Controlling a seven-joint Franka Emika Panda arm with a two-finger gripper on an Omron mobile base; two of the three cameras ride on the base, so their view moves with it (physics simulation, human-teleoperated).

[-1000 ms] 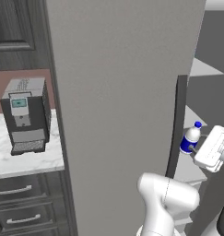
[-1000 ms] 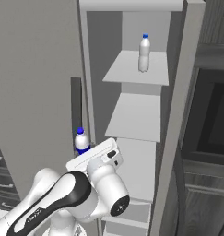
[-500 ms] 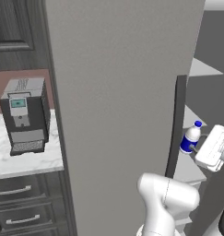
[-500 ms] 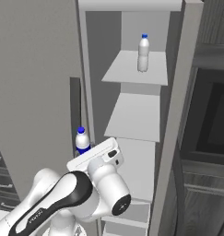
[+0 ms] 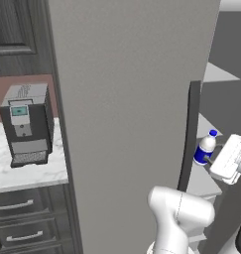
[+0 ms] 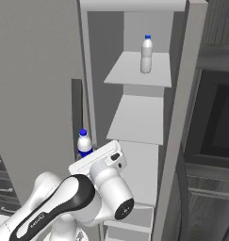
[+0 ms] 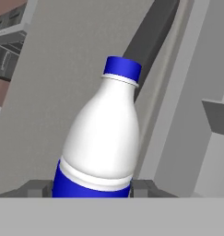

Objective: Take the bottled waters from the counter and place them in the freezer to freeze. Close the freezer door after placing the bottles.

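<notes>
One blue-banded bottle (image 7: 102, 143) clamped, end effector (image 7: 92, 188) fingertips mostly hidden

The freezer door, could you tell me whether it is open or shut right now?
Open: the freezer door is swung aside, exposing white shelves and a pale bottle inside.

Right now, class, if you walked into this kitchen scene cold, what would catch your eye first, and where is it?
First, the blue-banded water bottle held in the end effector, upright beside the closed left door's handle. Next, the pale bottle standing alone on the top freezer shelf. Then the dark coffee machine on the marble counter at left.
</notes>
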